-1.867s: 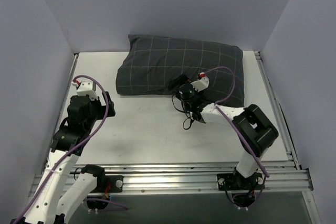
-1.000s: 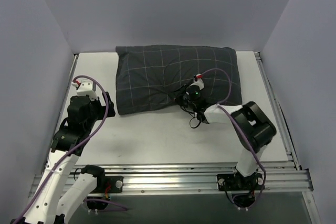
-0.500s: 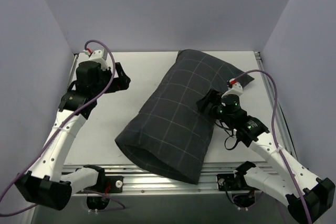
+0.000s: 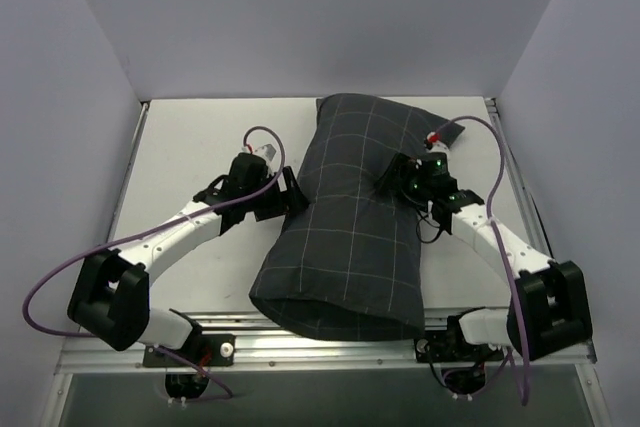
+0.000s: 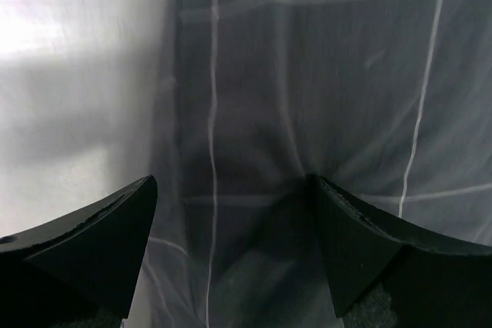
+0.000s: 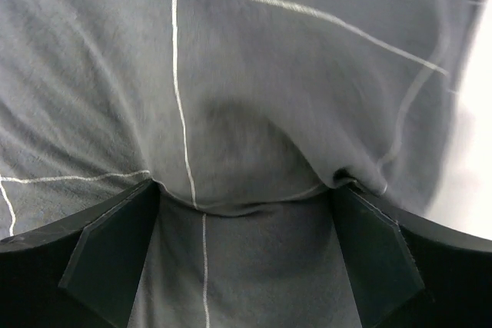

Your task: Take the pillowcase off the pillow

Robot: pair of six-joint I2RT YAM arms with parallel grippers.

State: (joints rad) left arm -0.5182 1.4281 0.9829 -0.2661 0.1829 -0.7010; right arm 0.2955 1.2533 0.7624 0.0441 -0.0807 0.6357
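The dark checked pillowcase [image 4: 345, 237] lies lengthwise from the table's back to its front edge, its near end hanging over the rail. It looks full; the white pillow is hidden inside it. My left gripper [image 4: 292, 197] is at the cloth's left edge, jaws wide apart, with cloth [image 5: 323, 74] in front of and between the fingers [image 5: 108, 236]. My right gripper [image 4: 393, 179] presses on the case's upper right side, jaws wide apart, and a fold of cloth [image 6: 231, 74] bulges between its fingers [image 6: 377, 243].
The white table [image 4: 190, 137] shows bare at the left and along the right edge. The metal rail [image 4: 150, 332] runs along the near edge. Grey walls close in the left, back and right sides.
The left arm has swung from the back left corner over to the pillowcase's left edge. The pillowcase has turned more lengthwise and shifted right. The right gripper has moved right and slightly toward the front.
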